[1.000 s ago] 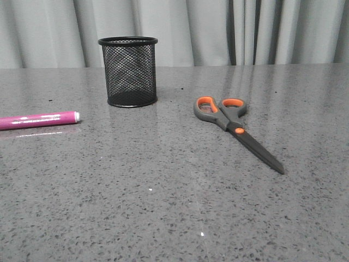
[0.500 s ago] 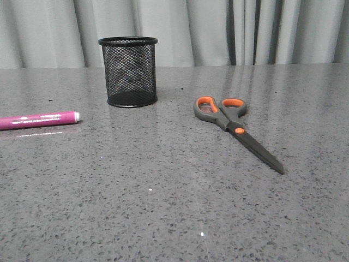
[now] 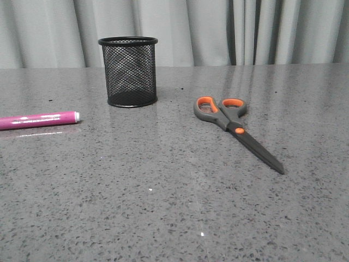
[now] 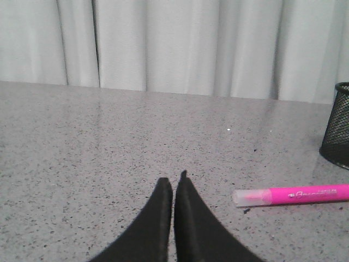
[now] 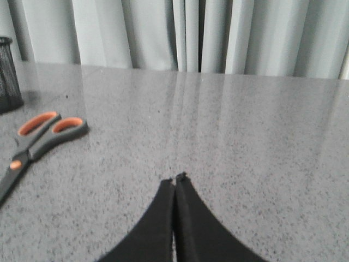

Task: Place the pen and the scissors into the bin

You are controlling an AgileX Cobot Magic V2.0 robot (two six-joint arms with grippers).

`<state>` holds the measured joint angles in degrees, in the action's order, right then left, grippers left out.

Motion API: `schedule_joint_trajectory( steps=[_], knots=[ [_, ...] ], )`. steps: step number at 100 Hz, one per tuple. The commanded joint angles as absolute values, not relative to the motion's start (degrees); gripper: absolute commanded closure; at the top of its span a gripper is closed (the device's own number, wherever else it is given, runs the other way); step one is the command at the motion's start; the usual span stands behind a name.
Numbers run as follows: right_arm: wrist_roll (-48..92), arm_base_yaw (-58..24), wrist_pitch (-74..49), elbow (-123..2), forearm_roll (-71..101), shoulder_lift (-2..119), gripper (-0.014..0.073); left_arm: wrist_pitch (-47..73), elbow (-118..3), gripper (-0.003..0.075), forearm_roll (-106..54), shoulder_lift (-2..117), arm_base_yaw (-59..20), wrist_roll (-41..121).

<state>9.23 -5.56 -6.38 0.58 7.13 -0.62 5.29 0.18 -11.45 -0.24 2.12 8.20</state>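
Observation:
The magenta pen (image 3: 38, 119) lies flat at the table's left edge, white end pointing right. It also shows in the left wrist view (image 4: 292, 195), to one side of my left gripper (image 4: 173, 180), which is shut and empty above the table. The scissors (image 3: 235, 129) lie closed at centre right, orange-lined loops toward the back; in the right wrist view they (image 5: 38, 137) lie well off to the side of my right gripper (image 5: 175, 180), shut and empty. The black mesh bin (image 3: 128, 71) stands upright at the back left, with nothing visible in it. Neither gripper shows in the front view.
A grey speckled table (image 3: 163, 207) carries everything. Pale grey curtains (image 3: 218, 30) hang behind its far edge. The bin's edge shows in the left wrist view (image 4: 338, 125) and the right wrist view (image 5: 8, 73).

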Motion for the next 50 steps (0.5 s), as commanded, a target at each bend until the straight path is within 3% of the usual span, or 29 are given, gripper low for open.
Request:
schedule_joint_trajectory(
  steps=[1, 37, 50],
  knots=[
    [9.40, -5.12, 0.00, 1.37, 8.37, -1.75, 0.0670, 0.81, 2.55, 0.0739, -16.37, -2.13, 2.29, 7.81],
    [9.40, -5.12, 3.20, 1.37, 28.56, -1.75, 0.0670, 0.75, 2.55, 0.0739, -43.35, -2.13, 2.29, 7.81],
    [9.40, -5.12, 2.33, 0.59, 34.48, -1.75, 0.0668, 1.87, 1.82, 0.0740, -46.41, -2.02, 2.29, 7.81]
  ],
)
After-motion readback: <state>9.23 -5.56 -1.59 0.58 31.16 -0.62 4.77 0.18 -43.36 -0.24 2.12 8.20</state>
